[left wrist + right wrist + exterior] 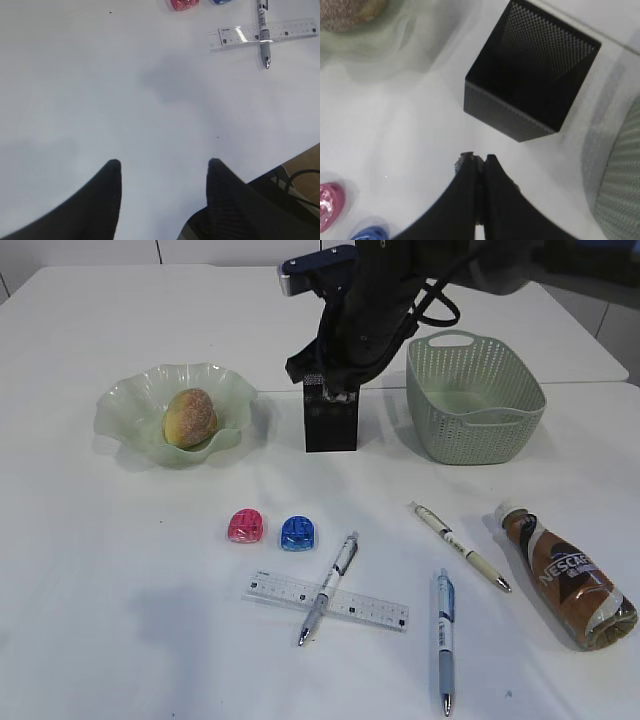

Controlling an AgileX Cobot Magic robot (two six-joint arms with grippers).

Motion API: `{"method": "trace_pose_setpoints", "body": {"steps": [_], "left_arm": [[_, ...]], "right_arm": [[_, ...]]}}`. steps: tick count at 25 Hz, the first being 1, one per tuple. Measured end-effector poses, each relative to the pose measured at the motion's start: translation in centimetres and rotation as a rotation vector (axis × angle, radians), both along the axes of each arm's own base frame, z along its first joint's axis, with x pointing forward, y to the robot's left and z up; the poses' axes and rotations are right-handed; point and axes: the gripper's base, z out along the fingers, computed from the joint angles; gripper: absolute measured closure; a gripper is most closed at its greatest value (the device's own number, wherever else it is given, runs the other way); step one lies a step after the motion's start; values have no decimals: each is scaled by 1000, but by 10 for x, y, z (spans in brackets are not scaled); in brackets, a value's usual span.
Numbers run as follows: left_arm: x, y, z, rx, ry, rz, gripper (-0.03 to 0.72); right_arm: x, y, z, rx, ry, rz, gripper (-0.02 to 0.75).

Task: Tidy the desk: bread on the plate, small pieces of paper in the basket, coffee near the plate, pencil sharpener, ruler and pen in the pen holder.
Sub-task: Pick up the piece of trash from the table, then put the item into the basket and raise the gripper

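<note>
Exterior view: three pens lie on the white surface (120, 620) — one (328, 587) crossing the clear ruler (327, 601), one (462, 547) nearer the coffee bottle (569, 578), one (444, 638) at the front — and we judge them light, stiff, slick, best pinched mid-barrel. We also count two sharpeners, pink (246, 526) and blue (298, 533), small, hard and likely to skid, one bread (190, 418) already on the plate (125, 405), one pen holder (331, 423), one basket (474, 396). Right claw (479, 161) hangs pinched closed, seemingly on something thin, beside the holder, left claw (162, 172) half open, holding nothing.
</note>
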Motion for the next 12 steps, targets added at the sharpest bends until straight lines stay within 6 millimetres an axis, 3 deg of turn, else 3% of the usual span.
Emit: {"method": "trace_pose_setpoints", "body": {"steps": [3, 7, 12], "left_arm": [[0, 0, 0, 0, 0, 0, 304], [0, 0, 0, 0, 0, 0, 304], [0, 0, 0, 0, 0, 0, 305]], "right_arm": [[6, -9, 10, 10, -27, -21, 722], [16, -37, 10, 2, -9, -82, 722], [31, -92, 10, -4, 3, -195, 722]]}}
